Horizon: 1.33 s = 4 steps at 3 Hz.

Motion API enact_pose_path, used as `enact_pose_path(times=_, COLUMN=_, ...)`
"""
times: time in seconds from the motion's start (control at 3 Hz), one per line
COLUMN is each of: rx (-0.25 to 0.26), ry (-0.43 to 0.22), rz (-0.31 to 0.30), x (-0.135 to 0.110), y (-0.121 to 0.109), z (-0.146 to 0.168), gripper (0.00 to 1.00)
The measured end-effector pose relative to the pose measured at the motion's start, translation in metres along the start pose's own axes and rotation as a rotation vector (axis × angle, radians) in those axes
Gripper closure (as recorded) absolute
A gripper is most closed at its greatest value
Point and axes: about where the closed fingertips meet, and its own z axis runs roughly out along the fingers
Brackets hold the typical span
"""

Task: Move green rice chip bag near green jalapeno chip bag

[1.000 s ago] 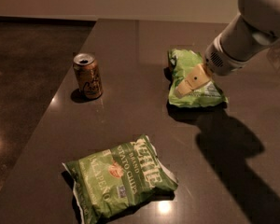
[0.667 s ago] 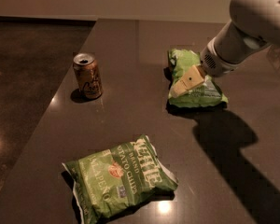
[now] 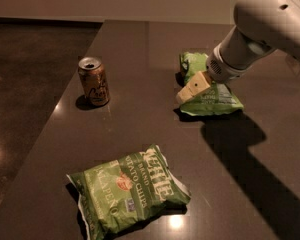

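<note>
While the tan claw (image 3: 194,87) at the end of the white rounded arm (image 3: 260,31) was held low over the near-left edge of the narrow, light-green crinkly rice chip bag (image 3: 215,100), its state, wide or narrow, could not be told; that bag was laid flat at the far right of the dark glossy desk (image 3: 140,129); the wider green crinkly jalapeno chip bag (image 3: 130,194), lettered "KETTLE" in white, was laid well apart at the near edge; an opened brown drink can (image 3: 94,81) was stood upright at the far left.
</note>
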Motion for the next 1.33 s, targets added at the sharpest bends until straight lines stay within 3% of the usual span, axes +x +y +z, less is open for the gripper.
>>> enact_pose_path(times=0.67, rx=0.003, ry=0.036, rz=-0.048, x=0.008, y=0.009, z=-0.010, gripper=0.57)
enact_pose_path(times=1.33, rx=-0.030, ry=0.088, rz=-0.204, x=0.034, y=0.045, z=-0.051, gripper=1.00)
